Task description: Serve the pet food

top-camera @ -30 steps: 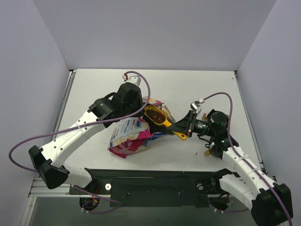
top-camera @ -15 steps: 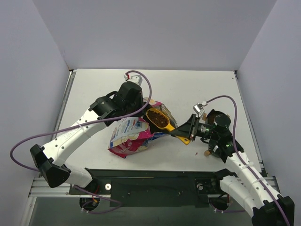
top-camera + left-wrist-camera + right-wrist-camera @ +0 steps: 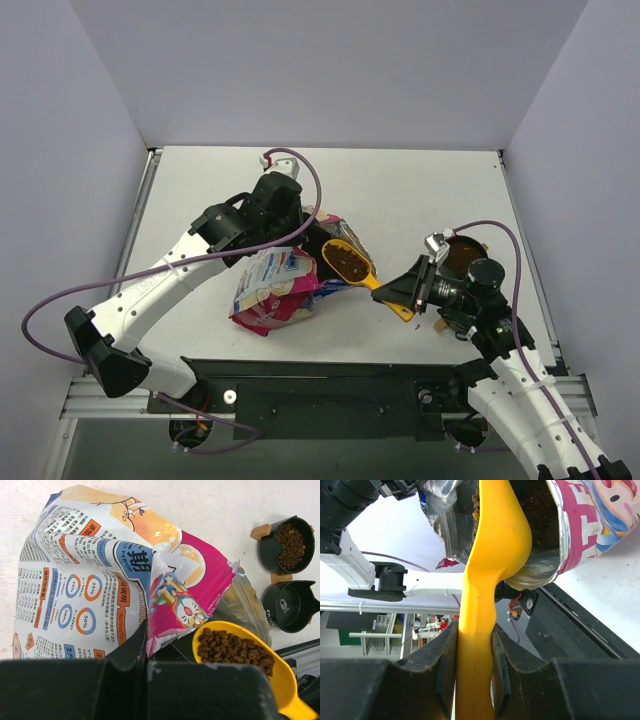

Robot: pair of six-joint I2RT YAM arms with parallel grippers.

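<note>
Dark-brown pet food [image 3: 347,262] fills a yellow scoop [image 3: 365,278], which hangs just outside the mouth of the pink-and-blue bag [image 3: 275,285]. My right gripper [image 3: 400,292] is shut on the scoop's handle [image 3: 475,645]. My left gripper [image 3: 306,233] is shut on the bag's upper edge [image 3: 165,630] and holds the mouth up. The left wrist view shows the kibble [image 3: 232,650] heaped in the scoop [image 3: 280,675]. More kibble shows inside the bag [image 3: 535,505].
Two black bowls stand at the right: one [image 3: 265,547] holds kibble, the other [image 3: 272,612] is empty. From above only the filled bowl [image 3: 447,250] shows, behind my right arm. Small wooden blocks [image 3: 261,531] sit beside the bowls. The black rail [image 3: 320,375] runs along the near edge.
My right gripper has drawn the filled scoop out of the bag's mouth, to the right and toward the near edge. My left arm and the bag have barely moved.
</note>
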